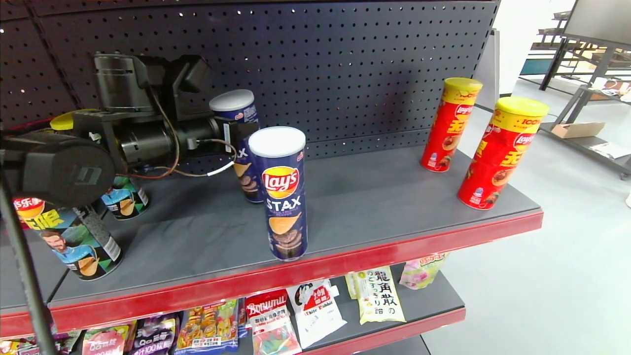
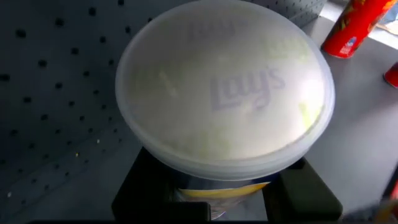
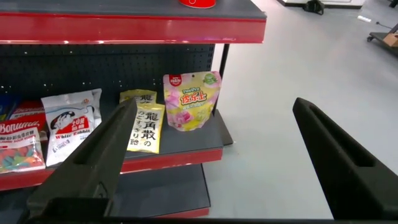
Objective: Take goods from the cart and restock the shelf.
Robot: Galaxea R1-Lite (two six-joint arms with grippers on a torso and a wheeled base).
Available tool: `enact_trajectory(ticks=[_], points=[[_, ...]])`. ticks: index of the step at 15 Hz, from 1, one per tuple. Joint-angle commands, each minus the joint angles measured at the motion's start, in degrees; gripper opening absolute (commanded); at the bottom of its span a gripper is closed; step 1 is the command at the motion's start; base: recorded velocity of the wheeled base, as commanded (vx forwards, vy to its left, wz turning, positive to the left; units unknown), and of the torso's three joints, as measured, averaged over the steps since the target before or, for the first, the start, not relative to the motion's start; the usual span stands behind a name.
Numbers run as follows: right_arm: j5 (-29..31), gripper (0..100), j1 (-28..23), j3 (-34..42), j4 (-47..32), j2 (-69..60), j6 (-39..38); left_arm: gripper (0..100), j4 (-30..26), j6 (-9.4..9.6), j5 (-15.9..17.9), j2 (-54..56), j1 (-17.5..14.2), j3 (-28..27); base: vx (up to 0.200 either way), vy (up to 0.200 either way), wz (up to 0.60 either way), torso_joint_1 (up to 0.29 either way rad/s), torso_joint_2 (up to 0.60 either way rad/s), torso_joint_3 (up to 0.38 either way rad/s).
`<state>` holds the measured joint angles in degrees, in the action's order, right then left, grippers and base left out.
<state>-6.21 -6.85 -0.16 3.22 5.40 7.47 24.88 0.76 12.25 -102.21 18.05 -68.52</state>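
Head view: the left gripper (image 1: 242, 140) sits over the upper shelf (image 1: 384, 197), its arm lying toward 9 o'clock. It pinches the held blue can (image 1: 235, 106) around the upper body, just under the white lid. That can stands close to the pegboard (image 1: 345, 59) at the back of the shelf, leaning a little. Whether its base rests on the board cannot be told. A second blue can (image 1: 283, 192) stands upright near the red front edge, at about 5 o'clock from the held one and just beside it. Two red cans with yellow lids stand well apart from the blue pair toward 3 o'clock: the rear red can (image 1: 451, 125) is farther back, and the front red can (image 1: 503, 153) is near the shelf's right corner. At 8 o'clock from the gripper, a colourful can (image 1: 74, 236) stands at the front, with a smaller can (image 1: 125, 197) behind it, partly hidden by the arm. In the left wrist view the lid (image 2: 224, 93) faces the camera, and a dark finger (image 2: 142, 196) presses against each side of the can below it. In the right wrist view the right gripper (image 3: 217, 168) hangs low in front of the lower shelf (image 3: 168, 158). Its fingers (image 3: 93, 165) are spread wide with nothing between them. Beyond them stand a white bag (image 3: 68, 121), a yellow bag (image 3: 146, 124) and a pink-and-green bag (image 3: 191, 99).
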Motion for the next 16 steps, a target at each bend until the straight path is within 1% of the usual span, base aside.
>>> enact_trajectory(ticks=[1,3,6,9,14,16], points=[[-0.04,100,0.00,-0.02,0.03,0.14,0.00,0,-0.01,-0.05,0.05,-2.21,0.40,-2.32,0.000,0.000,0.00,0.000,0.00,0.000],[-0.04,100,0.00,-0.02,0.03,0.14,0.09,0,-0.18,-0.05,0.05,-3.97,0.40,-4.95,0.000,0.000,0.00,0.000,0.00,0.000],[-0.04,100,0.00,-0.02,0.03,0.14,0.35,0,-1.41,0.04,0.05,-5.02,1.46,-6.54,0.000,0.000,0.00,0.000,0.00,0.000],[-0.04,100,0.00,-0.02,0.03,0.14,0.35,0,-2.12,0.04,-0.03,-5.55,2.07,-7.41,0.000,0.000,0.00,0.000,0.00,0.000],[0.05,100,0.00,-0.02,0.12,0.14,0.35,0,-2.12,0.47,-0.47,-6.60,2.07,-8.56,0.000,0.000,0.00,0.000,0.00,0.000],[0.05,100,0.00,-0.02,0.12,0.14,0.35,0,-2.12,0.47,-0.56,-6.69,2.69,-8.56,0.000,0.000,0.00,0.000,0.00,0.000]])
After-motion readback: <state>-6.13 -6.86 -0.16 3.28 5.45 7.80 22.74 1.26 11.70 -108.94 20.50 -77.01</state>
